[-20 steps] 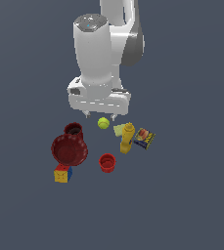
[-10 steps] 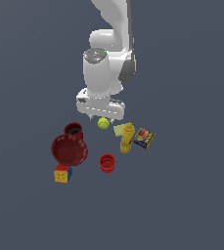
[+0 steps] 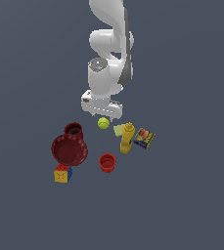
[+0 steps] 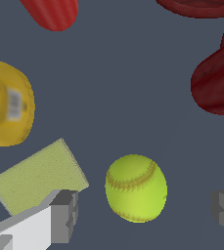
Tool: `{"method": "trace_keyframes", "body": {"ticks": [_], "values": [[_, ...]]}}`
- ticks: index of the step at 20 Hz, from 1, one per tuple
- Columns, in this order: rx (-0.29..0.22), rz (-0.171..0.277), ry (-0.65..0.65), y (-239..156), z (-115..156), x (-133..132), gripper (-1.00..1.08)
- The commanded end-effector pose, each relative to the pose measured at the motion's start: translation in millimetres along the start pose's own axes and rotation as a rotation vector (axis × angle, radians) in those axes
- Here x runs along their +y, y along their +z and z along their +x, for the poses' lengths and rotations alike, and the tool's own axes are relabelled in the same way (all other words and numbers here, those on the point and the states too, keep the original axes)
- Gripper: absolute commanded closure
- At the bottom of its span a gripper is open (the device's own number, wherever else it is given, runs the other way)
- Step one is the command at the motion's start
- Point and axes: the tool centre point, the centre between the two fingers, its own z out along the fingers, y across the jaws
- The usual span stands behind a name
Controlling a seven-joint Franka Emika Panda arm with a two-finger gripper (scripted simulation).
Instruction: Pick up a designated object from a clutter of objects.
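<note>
- Two views. In the exterior view, your gripper has dropped from its earlier height to just above the small yellow-green tennis ball, lying between the dark red mug and yellow mustard bottle.
- In the wrist view, your grey fingers stand apart, still above the ball, one to each side in view; lowering further looks next.

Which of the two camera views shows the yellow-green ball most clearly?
The wrist view shows it best: the yellow-green ball is large there, with its seam visible, lying below the open gripper's fingers. In the exterior view the ball is only a small round spot just below the gripper, without surface detail.
</note>
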Motion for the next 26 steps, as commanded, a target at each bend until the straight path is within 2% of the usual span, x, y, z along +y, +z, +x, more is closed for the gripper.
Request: {"method": "trace_keyframes", "body": {"ticks": [1, 6, 14, 26], "values": [[-0.001, -0.001, 0.010, 7, -10, 3, -0.92], [-0.003, -0.002, 0.019, 14, -20, 6, -0.92], [-0.003, -0.002, 0.019, 19, -20, 6, -0.92], [-0.003, -0.003, 0.020, 58, -22, 6, -0.92]]}}
